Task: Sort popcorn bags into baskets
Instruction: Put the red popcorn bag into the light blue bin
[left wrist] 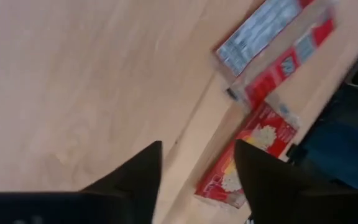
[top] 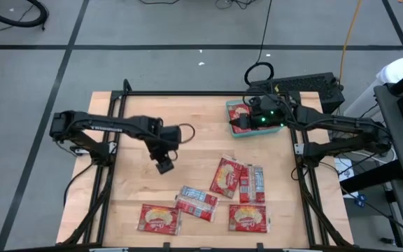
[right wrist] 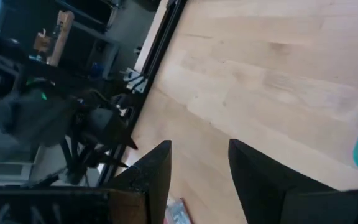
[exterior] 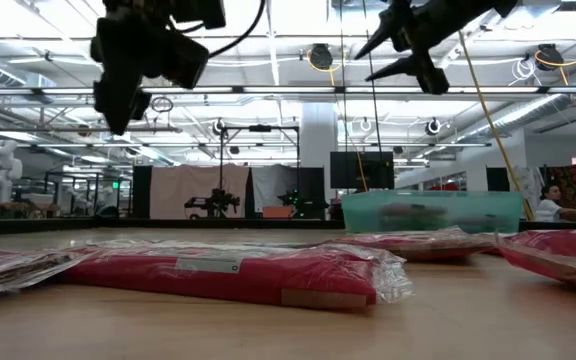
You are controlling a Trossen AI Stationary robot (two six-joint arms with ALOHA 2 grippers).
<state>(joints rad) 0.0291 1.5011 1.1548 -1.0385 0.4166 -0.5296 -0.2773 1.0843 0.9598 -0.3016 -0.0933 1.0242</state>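
Both sets of jaws stood parted with nothing between them: the left gripper (top: 164, 166) hung left of centre in the high view, its dark fingers (left wrist: 140, 180) framing bare wood, and the right gripper (top: 244, 123) hovered over the teal basket (top: 280, 129) in the upper right of the table.

Nearest, along the lower edge of the high view, lay two face-up popcorn bags, one at lower left (top: 158, 218) and one at lower right (top: 248, 218). Just above them a single packet showed its red-and-silver back. Farther up, at the centre right, another face-up bag (top: 225, 176) lay touching one packet lying back-up. Farthest, one bag (top: 240, 112) already rested inside the basket.

From table height the bags (exterior: 230, 275) looked flat, slightly puffed and wrapped in glossy, crinkled film. By my judgement they were light and soft, would sag when lifted by one end, and their film could slip between smooth fingers. The loose sealed edge looked the best place to pinch, or else the fingers could straddle the narrow width of a packet. The touching packets seemed likely to drag a neighbour along, but the bag at lower left, touching its neighbour only at a corner, looked the easier pick for the left arm.
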